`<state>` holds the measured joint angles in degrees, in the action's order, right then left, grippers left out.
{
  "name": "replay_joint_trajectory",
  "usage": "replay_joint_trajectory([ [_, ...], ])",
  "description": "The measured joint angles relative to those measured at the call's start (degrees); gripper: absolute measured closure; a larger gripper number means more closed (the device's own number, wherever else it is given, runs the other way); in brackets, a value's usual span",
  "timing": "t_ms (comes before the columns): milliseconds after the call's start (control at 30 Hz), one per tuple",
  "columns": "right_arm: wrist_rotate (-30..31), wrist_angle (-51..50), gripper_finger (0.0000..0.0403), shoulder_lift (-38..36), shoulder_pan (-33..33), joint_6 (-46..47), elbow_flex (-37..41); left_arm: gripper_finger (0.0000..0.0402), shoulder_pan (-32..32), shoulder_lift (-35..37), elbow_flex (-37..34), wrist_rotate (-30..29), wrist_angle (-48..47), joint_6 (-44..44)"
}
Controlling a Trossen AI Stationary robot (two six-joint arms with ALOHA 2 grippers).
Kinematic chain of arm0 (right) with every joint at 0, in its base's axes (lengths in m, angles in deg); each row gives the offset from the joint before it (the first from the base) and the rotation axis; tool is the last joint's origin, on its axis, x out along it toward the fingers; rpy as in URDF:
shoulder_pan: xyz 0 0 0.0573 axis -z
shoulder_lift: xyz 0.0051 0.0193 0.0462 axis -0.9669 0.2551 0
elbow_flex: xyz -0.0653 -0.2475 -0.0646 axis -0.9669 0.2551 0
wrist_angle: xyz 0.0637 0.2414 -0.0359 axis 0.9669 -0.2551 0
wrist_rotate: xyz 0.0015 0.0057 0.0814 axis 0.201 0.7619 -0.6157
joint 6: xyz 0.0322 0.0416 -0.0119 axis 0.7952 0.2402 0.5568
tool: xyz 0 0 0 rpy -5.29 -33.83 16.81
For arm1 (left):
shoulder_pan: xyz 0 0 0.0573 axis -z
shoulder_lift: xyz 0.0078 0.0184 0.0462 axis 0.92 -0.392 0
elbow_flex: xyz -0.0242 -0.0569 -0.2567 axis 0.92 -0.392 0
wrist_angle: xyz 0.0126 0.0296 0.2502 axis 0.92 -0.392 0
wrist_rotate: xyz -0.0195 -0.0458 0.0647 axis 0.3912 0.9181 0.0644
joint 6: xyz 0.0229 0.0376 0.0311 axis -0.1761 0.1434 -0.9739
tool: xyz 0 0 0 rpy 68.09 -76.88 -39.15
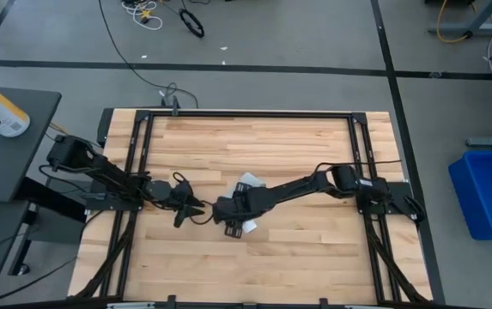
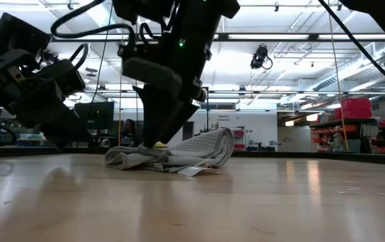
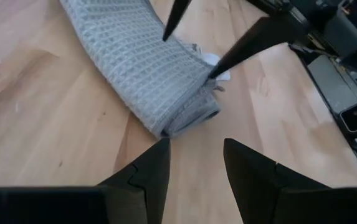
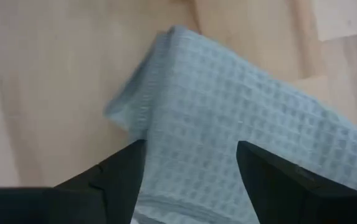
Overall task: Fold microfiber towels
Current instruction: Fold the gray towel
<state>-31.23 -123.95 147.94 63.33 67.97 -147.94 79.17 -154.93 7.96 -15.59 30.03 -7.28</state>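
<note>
**Towel is bunched up, folding not finished**

The towel (image 1: 247,184) lies near the middle of the wooden tabletop (image 1: 254,142). It is soft and grey-blue, with little squares all over it. It is not flat. In the low view it sits in a lumpy heap, with one side humped up. In the left wrist view it looks doubled over into a long thick strip with a rounded end. A small white tag (image 3: 220,67) pokes out at its edge.

The right tool (image 4: 189,163) is right above the towel, with its two fingers spread apart. The cloth shows between them, but they are not pinching it. The left tool (image 3: 194,163) is just beside the rounded end of the towel. Its fingers are spread apart too and hold nothing.

So the job looks only partly done. The towel seems folded over once, but loosely and not neatly. It probably needs to be smoothed and folded again into a tidy shape.
</note>
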Motion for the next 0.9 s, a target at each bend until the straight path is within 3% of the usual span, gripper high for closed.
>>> replay_joint_trajectory([
  [233,-2.5,3.6,0.0128,0.6,-2.2,-0.4,0.4,0.0244,-0.4,0.0,0.0,-0.9,0.2,-1.1],
  [467,-0.5,7.0,0.0142,2.1,-2.7,-1.1,0.4,0.0244,-0.4,0.0,0.0,-0.9,1.5,-0.9],
  [733,2.6,7.4,0.0129,2.2,-2.5,-2.2,0.4,0.0244,-0.4,0.1,0.0,-0.9,3.3,-1.2],
  [900,1.1,8.2,0.0141,3.9,-2.5,-2.9,0.3,0.0244,-0.4,0.2,0.0,-0.9,3.6,-1.1],
])
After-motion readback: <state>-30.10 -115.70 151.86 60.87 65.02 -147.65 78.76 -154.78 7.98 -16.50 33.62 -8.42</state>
